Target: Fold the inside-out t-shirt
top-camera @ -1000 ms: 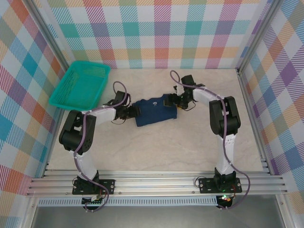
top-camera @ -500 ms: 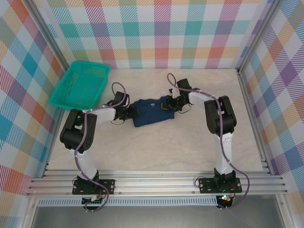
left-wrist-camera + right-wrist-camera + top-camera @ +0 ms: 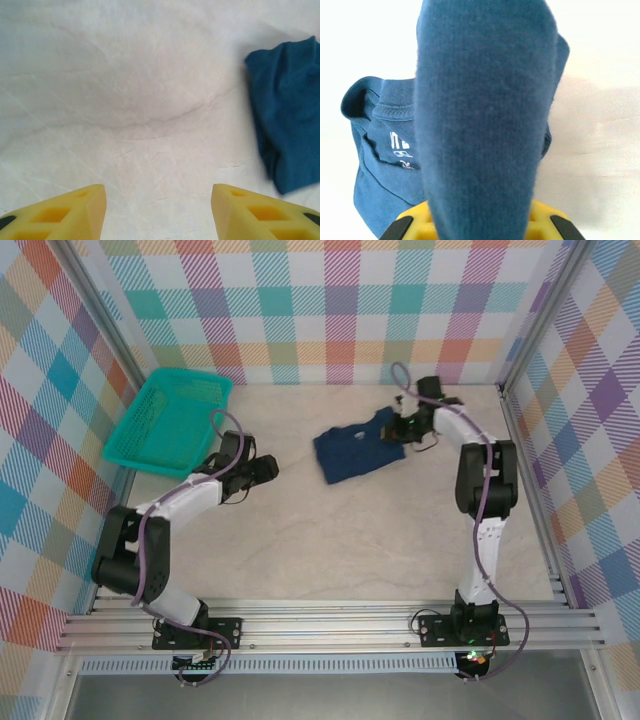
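Note:
The inside-out t-shirt (image 3: 352,446) is a roughly rectangular dark navy shape on the pale table, towards the back right of centre. My right gripper (image 3: 400,428) is shut on its right edge. In the right wrist view a thick fold of the t-shirt (image 3: 485,100) rises out of the yellow fingers (image 3: 547,222) of the right gripper (image 3: 482,222), with the collar and its white printed label to the left. My left gripper (image 3: 266,469) is apart from the cloth, to its left. In the left wrist view the left gripper (image 3: 159,210) stands open over bare table, with the t-shirt (image 3: 290,110) at the right edge.
A teal mesh basket (image 3: 170,420) sits at the back left, close behind the left arm. Checked walls enclose the table on three sides, and the right gripper is near the back right corner. Bare table (image 3: 330,540) lies in front of the shirt.
The right gripper has shut on the shirt and dragged it towards the back right. The left gripper has come off the cloth, drawn back to the left and stands open.

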You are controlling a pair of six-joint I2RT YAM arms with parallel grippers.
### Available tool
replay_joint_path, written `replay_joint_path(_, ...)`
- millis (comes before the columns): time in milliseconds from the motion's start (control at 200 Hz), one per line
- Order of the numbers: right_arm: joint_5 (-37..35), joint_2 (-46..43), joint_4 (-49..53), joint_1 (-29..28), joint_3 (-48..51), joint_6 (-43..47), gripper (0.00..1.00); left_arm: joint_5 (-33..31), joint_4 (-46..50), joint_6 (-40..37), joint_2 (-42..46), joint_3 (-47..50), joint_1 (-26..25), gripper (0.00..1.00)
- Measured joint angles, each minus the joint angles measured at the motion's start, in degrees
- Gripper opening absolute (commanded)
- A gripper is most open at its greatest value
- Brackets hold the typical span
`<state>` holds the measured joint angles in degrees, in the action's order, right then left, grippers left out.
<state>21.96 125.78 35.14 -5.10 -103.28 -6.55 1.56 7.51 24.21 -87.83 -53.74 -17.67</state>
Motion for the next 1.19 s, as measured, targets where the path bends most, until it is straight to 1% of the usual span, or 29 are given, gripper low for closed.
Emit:
replay_joint_path(155,-10.0,1.4,5.7,8.7,-10.3,9.4,0.04,0.0,0.2,0.0,5.7,1.9,0.0,0.59)
replay_joint_path(215,-13.2,3.1,7.0,11.2,-14.6,12.5,0.05,-0.1,0.5,0.0,7.2,2.8,0.0,0.59)
replay_joint_path(285,-17.1,6.4,9.0,12.9,-20.7,16.1,0.07,-0.2,1.2,0.0,8.4,3.8,0.0,0.59)
replay_joint_path(365,-21.6,11.6,10.5,13.3,-28.3,19.4,0.10,-0.4,1.9,0.0,9.2,4.6,0.0,0.59)
replay_joint_path(385,-22.7,13.2,11.0,13.3,-30.5,20.1,0.13,-0.4,2.0,0.0,9.3,4.7,0.0,0.59)
replay_joint_path(430,-25.2,16.7,11.8,13.0,-35.0,21.0,0.25,-0.4,2.2,0.0,9.4,4.8,0.0,0.59)
replay_joint_path(465,-27.1,19.4,12.5,12.7,-38.3,21.4,0.32,-0.4,2.4,0.0,9.4,4.8,0.0,0.59)
replay_joint_path(520,-29.9,23.0,13.4,12.3,-42.7,22.1,0.48,-0.4,2.8,0.0,9.5,4.8,0.0,0.60)
replay_joint_path(540,-31.0,24.2,13.8,12.1,-44.2,21.4,0.53,-0.5,2.9,0.0,9.5,4.8,0.0,0.60)
replay_joint_path(605,-33.7,25.7,14.6,11.8,-45.7,20.0,0.64,-0.6,3.1,0.0,9.5,4.8,0.0,0.61)
replay_joint_path(670,-36.2,25.3,16.0,11.4,-45.2,18.6,0.68,-0.8,3.1,0.0,9.5,4.8,0.0,0.62)
replay_joint_path(730,-37.8,22.8,15.4,11.0,-41.7,17.6,0.69,-1.3,3.2,-0.1,9.7,4.7,0.0,0.65)
replay_joint_path(755,-38.4,20.4,14.7,10.8,-38.2,17.0,0.69,-1.7,3.3,-0.2,9.9,4.8,0.0,0.66)
replay_joint_path(820,-39.2,13.4,12.3,10.3,-27.9,15.5,0.73,-3.3,3.3,-0.9,11.0,4.9,0.0,0.73)
replay_joint_path(885,-39.4,3.1,7.9,9.2,-13.5,13.6,0.79,-6.3,2.8,-1.8,13.4,6.1,0.0,0.80)
replay_joint_path(935,-39.2,-6.1,5.1,7.8,-2.6,11.7,0.84,-8.9,2.4,-3.0,16.2,7.9,0.0,0.87)
replay_joint_path(1025,-38.4,-20.7,-1.4,4.6,13.7,9.2,0.92,-14.2,1.4,-4.1,21.8,11.8,0.7,0.99)
replay_joint_path(1065,-38.3,-26.5,-4.0,3.0,19.8,8.1,0.95,-16.3,1.2,-4.8,24.2,13.4,1.0,1.00)
replay_joint_path(1100,-38.0,-31.3,-6.7,1.4,25.0,6.8,1.00,-18.3,0.7,-5.4,26.4,14.7,1.4,1.00)
replay_joint_path(1135,-37.3,-35.7,-9.3,-0.2,30.2,5.4,1.00,-20.1,0.1,-6.0,28.4,16.0,2.0,1.00)
replay_joint_path(1195,-36.0,-40.7,-13.3,-1.8,37.6,3.7,1.00,-23.3,-0.8,-7.2,31.2,17.8,3.1,1.00)
